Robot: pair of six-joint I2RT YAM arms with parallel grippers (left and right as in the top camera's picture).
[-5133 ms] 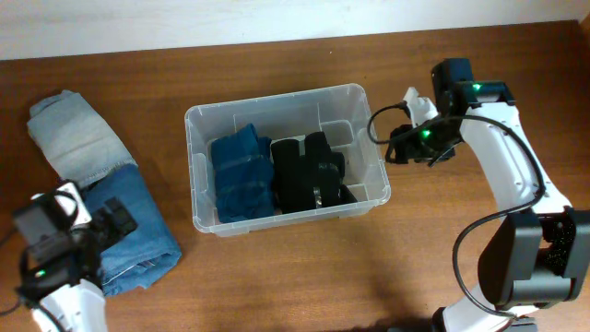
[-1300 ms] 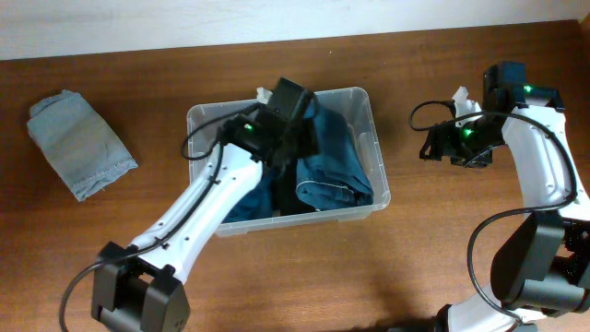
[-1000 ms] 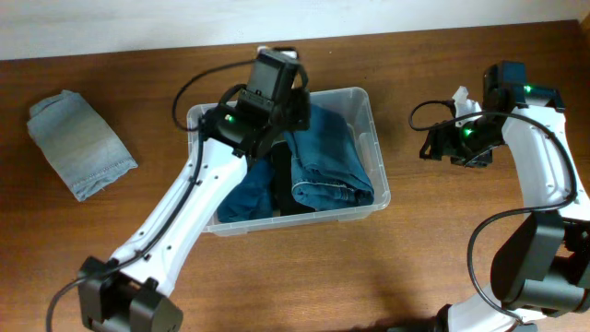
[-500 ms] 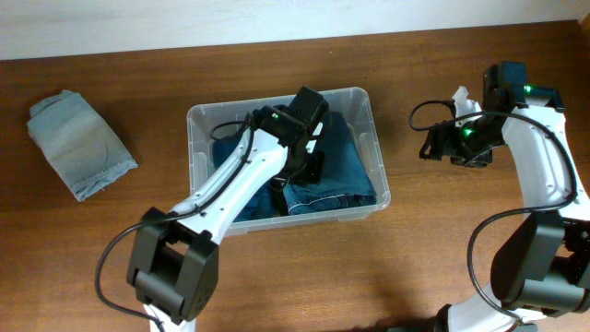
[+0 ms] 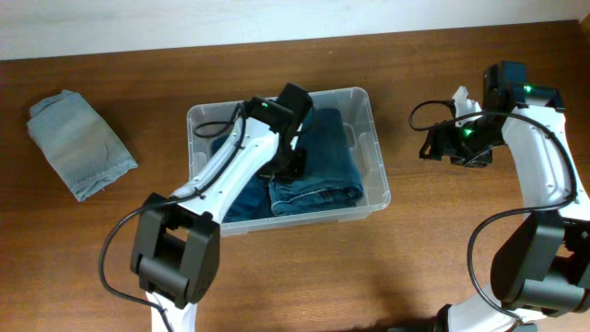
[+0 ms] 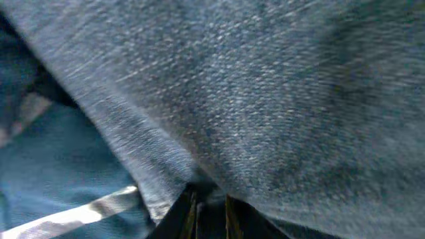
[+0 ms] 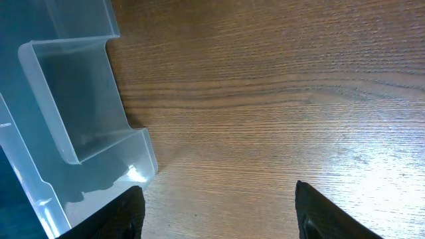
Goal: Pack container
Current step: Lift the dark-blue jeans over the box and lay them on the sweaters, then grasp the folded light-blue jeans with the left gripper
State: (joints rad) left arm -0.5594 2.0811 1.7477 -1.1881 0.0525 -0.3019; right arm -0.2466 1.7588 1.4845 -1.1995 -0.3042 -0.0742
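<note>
Nearest, bare desk [image 5: 415, 267] w/ lots of free room. The container [image 5: 380, 189] sits mid-desk. Inside: folded blue jeans [image 5: 323, 166] fill the right part, darker denim [image 5: 241, 198] at left. The left gripper [image 5: 288, 166] is down on the jeans; wrist view is all cloth, so can't tell if it grips. The bin walls hem that arm in. The right gripper [image 7: 222, 207] is spread wide, empty, over the desk right of the container. Looks approx. mostly packed; a grey folded garment [image 5: 81, 146] at far left is still out.

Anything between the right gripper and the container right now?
Nothing visible. The right gripper, jaws open, sits off a corner of the container, with only bare table between them.
</note>
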